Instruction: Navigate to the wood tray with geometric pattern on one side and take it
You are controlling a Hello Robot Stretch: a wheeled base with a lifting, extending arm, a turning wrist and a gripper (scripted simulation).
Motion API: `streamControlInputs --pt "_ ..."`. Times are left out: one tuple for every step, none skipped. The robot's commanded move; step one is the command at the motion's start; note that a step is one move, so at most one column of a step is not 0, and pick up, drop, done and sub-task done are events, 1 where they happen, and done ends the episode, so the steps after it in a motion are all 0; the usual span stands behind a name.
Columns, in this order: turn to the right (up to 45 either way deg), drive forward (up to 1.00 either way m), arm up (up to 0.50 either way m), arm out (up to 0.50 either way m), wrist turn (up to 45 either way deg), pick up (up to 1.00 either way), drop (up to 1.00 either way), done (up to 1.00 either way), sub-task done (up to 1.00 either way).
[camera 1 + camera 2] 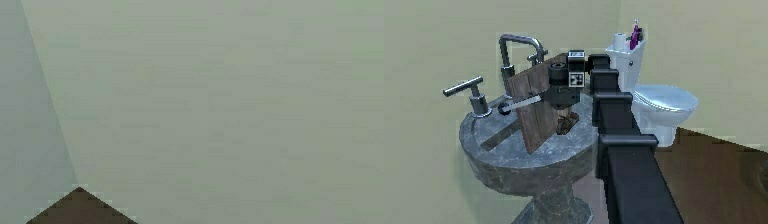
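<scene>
Forward view: wall (220, 100) corner, with a sliver of dark floor (80, 208) at the bottom edge.

Arm side view: arm (624, 150) reaches out over the sink's (494, 165) right rim. Gripper (564, 110) is at the wood tray (529, 110). The tray stands tilted on edge over the basin, just in front of the faucet (519, 45). Handle (472, 92) sits at the sink's left rim. Finger state: can't tell. Holding anything: can't tell. Toilet (659, 100) is beyond the arm.

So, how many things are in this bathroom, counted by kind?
Stone sink: 1
Faucet: 1
Toilet: 1
Wood tray: 1
Purple thing on the toilet's tank: 1
Toilet paper roll on the toilet's tank: 1
Total: 6
</scene>
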Motion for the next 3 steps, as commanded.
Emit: streamControlInputs --pt "0.0 0.00 0.00 0.00 3.0 0.00 0.00 0.00 0.00" --pt "0.0 0.00 0.00 0.00 0.0 1.00 0.00 0.00 0.00" --pt "0.0 0.00 0.00 0.00 0.0 0.00 0.00 1.00 0.00"
